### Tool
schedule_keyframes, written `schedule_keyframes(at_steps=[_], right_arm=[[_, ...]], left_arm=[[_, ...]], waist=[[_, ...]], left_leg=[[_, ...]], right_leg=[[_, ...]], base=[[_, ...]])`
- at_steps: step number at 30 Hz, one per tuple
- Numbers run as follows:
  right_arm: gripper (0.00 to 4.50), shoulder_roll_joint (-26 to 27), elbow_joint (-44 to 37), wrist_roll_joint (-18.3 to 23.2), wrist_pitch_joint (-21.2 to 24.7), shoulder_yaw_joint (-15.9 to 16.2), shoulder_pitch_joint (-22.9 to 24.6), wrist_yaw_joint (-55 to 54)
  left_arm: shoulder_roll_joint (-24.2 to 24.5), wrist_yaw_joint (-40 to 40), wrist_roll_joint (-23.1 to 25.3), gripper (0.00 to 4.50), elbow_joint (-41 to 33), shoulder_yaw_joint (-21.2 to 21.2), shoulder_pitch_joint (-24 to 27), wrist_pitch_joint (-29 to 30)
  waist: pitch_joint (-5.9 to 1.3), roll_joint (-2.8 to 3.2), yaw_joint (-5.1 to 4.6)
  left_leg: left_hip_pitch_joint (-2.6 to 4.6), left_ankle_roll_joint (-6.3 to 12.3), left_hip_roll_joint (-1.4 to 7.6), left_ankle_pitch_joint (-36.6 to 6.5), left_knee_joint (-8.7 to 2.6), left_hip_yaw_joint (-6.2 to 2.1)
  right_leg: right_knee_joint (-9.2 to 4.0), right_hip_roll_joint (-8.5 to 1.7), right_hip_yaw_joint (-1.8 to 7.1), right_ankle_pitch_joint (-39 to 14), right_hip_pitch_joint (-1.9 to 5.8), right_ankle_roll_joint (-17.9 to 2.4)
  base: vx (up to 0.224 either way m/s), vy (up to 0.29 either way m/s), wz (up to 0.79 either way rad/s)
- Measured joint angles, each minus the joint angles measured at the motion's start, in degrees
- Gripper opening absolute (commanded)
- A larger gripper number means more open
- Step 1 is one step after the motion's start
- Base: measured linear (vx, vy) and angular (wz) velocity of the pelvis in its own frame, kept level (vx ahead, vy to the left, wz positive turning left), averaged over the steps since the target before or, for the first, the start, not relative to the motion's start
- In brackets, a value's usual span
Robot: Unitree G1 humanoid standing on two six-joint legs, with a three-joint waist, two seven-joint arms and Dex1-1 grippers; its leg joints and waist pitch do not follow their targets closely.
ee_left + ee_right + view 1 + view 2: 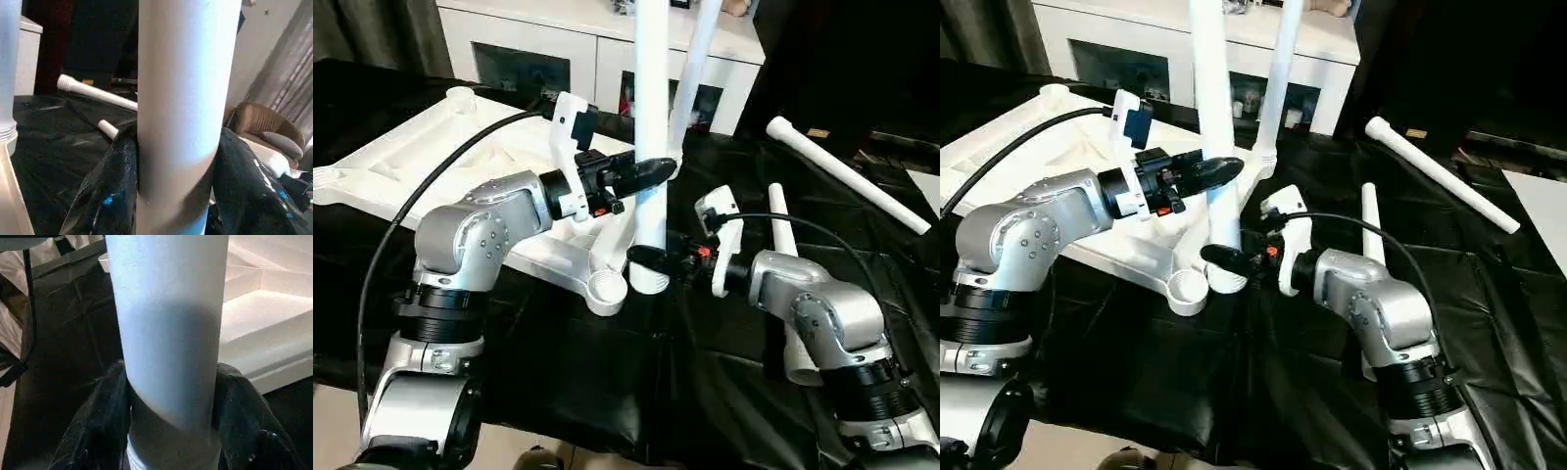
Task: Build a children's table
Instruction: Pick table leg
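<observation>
The children's table top [406,162] lies upside down on black cloth, ribbed side up. One white leg [698,59] stands at its far corner. A second white leg [652,108] is upright at the near right corner, its foot right beside an empty socket [607,290]. My left gripper [654,174] is shut on this leg at mid height, its fingers [110,181] pressed against both sides. My right gripper [646,258] is clamped on the same leg lower down, near its foot, with the fingers [100,421] hugging it.
Two loose white legs lie on the cloth to the right, a long one [847,176] far back and another [781,227] beside my right forearm. A white cabinet [533,54] with glass-fronted doors stands behind the table top. Empty sockets [460,95] sit at the top's left corners.
</observation>
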Motion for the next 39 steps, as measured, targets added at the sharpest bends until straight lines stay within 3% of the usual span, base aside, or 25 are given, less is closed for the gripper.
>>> schedule_keyframes(at_steps=[2, 5, 7, 10, 12, 17, 24, 25, 28, 39], right_arm=[[1.97, 1.21, 0.69, -0.84, -1.07, -0.13, -0.01, -1.68], [1.93, 2.38, 2.42, -3.39, -3.46, -0.05, -0.01, -5.01], [1.93, 3.32, 3.56, -6.21, -6.37, 0.18, -0.03, -8.04], [1.91, 4.93, 5.41, -10.81, -11.43, 1.05, -0.21, -13.65], [1.91, 7.29, 7.81, -14.42, -14.81, 1.58, -0.52, -19.19], [1.91, 9.79, 9.51, -17.93, -16.98, 3.56, -0.52, -23.78], [1.91, 12.26, 10.22, -20.86, -21.07, 4.86, -0.52, -25.59], [1.91, 12.29, 10.42, -21.06, -21.27, 5.01, -0.52, -25.68], [1.91, 12.52, 11.08, -21.58, -21.9, 5.22, -0.52, -26.16], [1.91, 12.81, 11.36, -22.07, -22.48, 5.21, -0.53, -26.12]], left_arm=[[-1.29, 3.08, 0.19, 2.54, 1.57, 0.88, -0.61, 0.01], [-2.02, 8.39, 2.36, 2.64, 2.73, 1.82, -0.83, -0.01], [-3.24, 10.81, 3.87, 2.92, 2.57, 1.75, -0.81, -0.64], [-7.19, 16.65, 6.31, 3.01, 2.38, 1.87, -0.66, -3.06], [-9.8, 22.25, 9.21, 3.38, 3.0, 1.51, -0.65, -5.84], [-13.8, 28.57, 9.27, 3.41, 5.79, 4.13, -0.71, -7.82], [-15.42, 32.08, 8.14, 3.41, 7.08, 7.69, -2.22, -7.75], [-15.46, 32.38, 8.06, 3.12, 7.18, 7.84, -2.22, -7.75], [-15.84, 33.03, 7.59, 3.05, 7.57, 8.3, -2.22, -7.75], [-16.55, 33.5, 6.02, 2.11, 7.52, 9.46, -2.23, -7.34]], waist=[[0.0, 0.0, -0.02], [0.0, 0.0, -0.21], [0.0, 0.0, -0.18], [0.0, 0.0, -0.03], [-0.01, -0.01, -0.26], [0.0, 0.0, -0.56], [0.0, 0.01, -0.41], [0.0, 0.0, -0.37], [0.0, 0.0, -0.38], [0.0, 0.01, -0.41]], left_leg=[[0.01, 0.0, 0.0, 0.0, 0.01, 0.0], [0.01, -0.01, 0.0, 0.0, 0.0, -0.01], [0.0, -0.01, 0.0, 0.0, 0.0, -0.01], [-0.04, -0.01, -0.01, 0.0, 0.0, 0.0], [-0.03, -0.01, -0.01, 0.0, 0.01, 0.0], [-0.03, 0.0, -0.01, 0.0, -0.01, 0.0], [-0.03, 0.0, -0.01, -0.01, -0.01, 0.0], [-0.04, 0.0, -0.01, -0.01, -0.01, -0.01], [-0.05, 0.0, -0.01, -0.01, -0.01, -0.01], [-0.04, 0.01, -0.01, -0.01, -0.02, -0.01]], right_leg=[[0.0, 0.0, 0.0, 0.0, 0.0, 0.01], [0.02, 0.0, -0.01, -0.04, 0.0, 0.07], [0.01, 0.0, -0.01, -0.06, 0.0, 0.11], [-0.03, -0.03, 0.0, 0.03, 0.01, -0.04], [-0.04, -0.02, 0.0, 0.02, 0.0, -0.03], [-0.03, 0.0, 0.01, 0.01, -0.02, -0.01], [-0.06, 0.0, 0.01, 0.0, -0.02, 0.0], [-0.07, 0.0, 0.01, 0.0, -0.01, 0.0], [-0.08, 0.0, 0.01, 0.01, -0.01, 0.0], [-0.08, 0.0, 0.01, 0.01, -0.01, -0.01]], base=[[0.0, 0.0, 0.0], [0.0, 0.0, 0.0], [0.0, 0.0, 0.0], [0.0, 0.0, 0.0], [0.0, 0.0, 0.0], [0.0, 0.0, 0.0], [0.0, 0.0, 0.0], [0.0, 0.0, 0.0], [0.0, 0.0, 0.0], [0.0, 0.0, 0.0]])
